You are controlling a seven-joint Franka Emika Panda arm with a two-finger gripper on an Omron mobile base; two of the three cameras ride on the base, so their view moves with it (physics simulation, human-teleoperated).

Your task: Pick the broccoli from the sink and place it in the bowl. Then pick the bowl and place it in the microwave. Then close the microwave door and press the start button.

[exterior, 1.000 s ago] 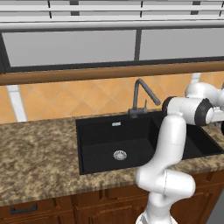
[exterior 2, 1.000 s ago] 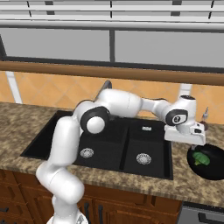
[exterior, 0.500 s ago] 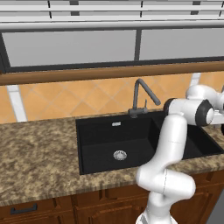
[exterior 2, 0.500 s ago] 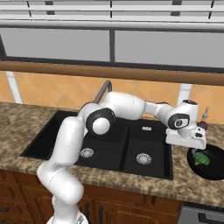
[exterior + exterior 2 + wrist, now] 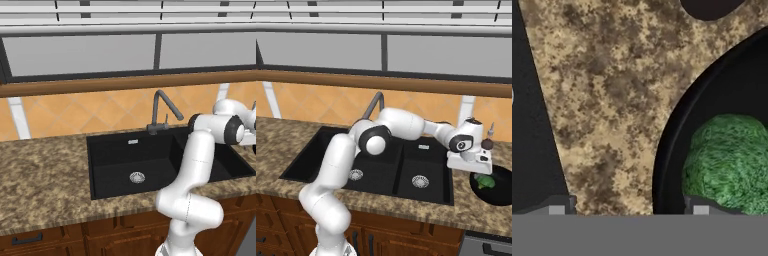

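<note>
**Broccoli's in the bowl, microwave part still to go**

Gripper [image 5: 628, 207] is sitting low over the bowl's near rim, one fingertip outside the wall over the speckled counter [image 5: 612, 100], the other inside next to the broccoli [image 5: 732, 162]. So the jaws are spread, straddling the rim with nothing pinched yet, looks like it's lining up to grab the bowl [image 5: 495, 186] by its edge.

Progress-wise: first step looks done, since the broccoli is lying inside the black bowl on the counter, just right of the sink [image 5: 381, 165]. Still left, as far as I can judge: lift the bowl, get it into the microwave, shut the door, hit start.

Orientation: the broccoli is basically a round bumpy lump, so I can't call a long axis or which way it points. Bowl sits flat, mouth up.
</note>
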